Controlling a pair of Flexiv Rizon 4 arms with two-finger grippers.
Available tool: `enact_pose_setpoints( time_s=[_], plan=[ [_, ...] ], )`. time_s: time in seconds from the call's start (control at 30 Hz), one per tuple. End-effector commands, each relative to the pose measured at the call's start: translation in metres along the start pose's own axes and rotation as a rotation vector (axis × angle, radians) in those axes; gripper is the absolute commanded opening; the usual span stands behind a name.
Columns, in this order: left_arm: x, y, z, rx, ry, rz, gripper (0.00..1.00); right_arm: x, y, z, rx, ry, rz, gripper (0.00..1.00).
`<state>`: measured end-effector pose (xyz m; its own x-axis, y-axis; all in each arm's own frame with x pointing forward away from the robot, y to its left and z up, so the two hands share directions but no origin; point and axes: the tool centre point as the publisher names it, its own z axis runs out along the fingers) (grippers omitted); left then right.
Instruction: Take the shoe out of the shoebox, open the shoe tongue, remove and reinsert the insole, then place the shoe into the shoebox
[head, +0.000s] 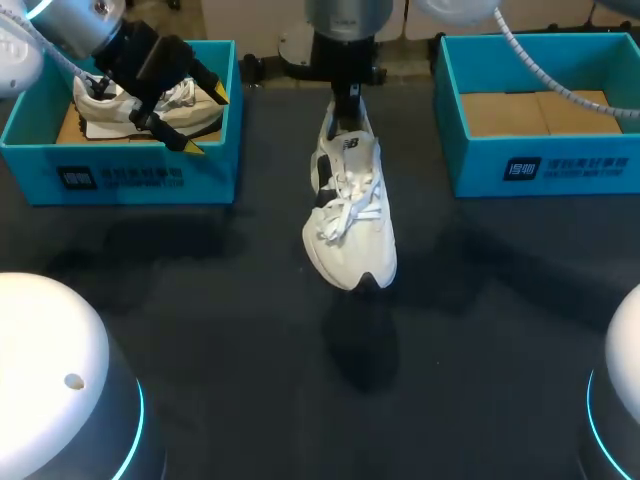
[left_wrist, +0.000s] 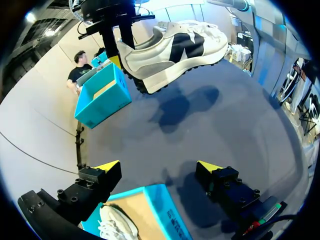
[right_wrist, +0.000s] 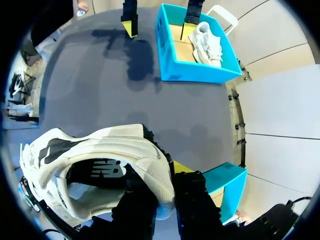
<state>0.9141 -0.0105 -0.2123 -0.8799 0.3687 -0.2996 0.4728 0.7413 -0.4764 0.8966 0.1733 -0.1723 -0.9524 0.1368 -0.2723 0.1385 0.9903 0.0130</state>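
The right tool (right_wrist: 162, 192) grasps the shoe (head: 350, 215) by its heel collar, suspended above the surface (head: 200, 330). The shoe is likely light with a soft upper; grip the stiffer heel. The left tool (left_wrist: 157, 170) is released.

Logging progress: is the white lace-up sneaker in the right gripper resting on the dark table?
No, the left wrist view shows the white lace-up sneaker hanging clear above the dark table, its shadow apart beneath it.

Likely a robotics lab: twin arms (head: 60, 25) at a table (head: 200, 300).
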Motion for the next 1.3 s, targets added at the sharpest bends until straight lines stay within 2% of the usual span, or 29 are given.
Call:
enact_pose_setpoints(
  time_s=[0.03, 0.17, 0.53, 0.57, 0.63, 0.73, 0.83, 1.03, 1.3],
  plan=[
    [0.001, 0.000, -0.001, -0.003, 0.000, 0.000, 1.00, -0.010, -0.011, 0.005, -0.036, -0.011, -0.016, 0.00],
    [0.001, 0.000, -0.001, -0.003, 0.000, 0.000, 1.00, -0.025, -0.030, 0.011, -0.055, -0.013, -0.056, 0.00],
    [0.001, 0.000, -0.001, -0.003, 0.000, 0.000, 1.00, -0.076, -0.115, 0.019, -0.091, -0.021, -0.183, 0.00],
    [0.001, 0.000, -0.001, -0.003, 0.000, 0.000, 1.00, -0.076, -0.115, 0.019, -0.091, -0.021, -0.183, 0.00],
    [0.001, 0.000, -0.001, -0.003, 0.000, 0.000, 1.00, -0.091, -0.141, 0.019, -0.084, -0.021, -0.213, 0.00],
    [0.001, 0.000, -0.001, -0.003, 0.000, 0.000, 1.00, -0.100, -0.158, 0.019, -0.086, -0.028, -0.210, 0.00],
    [0.001, 0.000, -0.001, -0.003, 0.000, 0.000, 1.00, -0.113, -0.184, 0.017, -0.073, -0.039, -0.206, 0.00],
    [0.001, 0.000, -0.001, -0.003, 0.000, 0.000, 1.00, -0.130, -0.221, 0.021, -0.044, -0.017, -0.193, 0.00],
    [0.001, 0.000, -0.001, -0.003, 0.000, 0.000, 1.00, -0.157, -0.257, 0.025, -0.002, -0.017, -0.194, 0.00]
  ],
)
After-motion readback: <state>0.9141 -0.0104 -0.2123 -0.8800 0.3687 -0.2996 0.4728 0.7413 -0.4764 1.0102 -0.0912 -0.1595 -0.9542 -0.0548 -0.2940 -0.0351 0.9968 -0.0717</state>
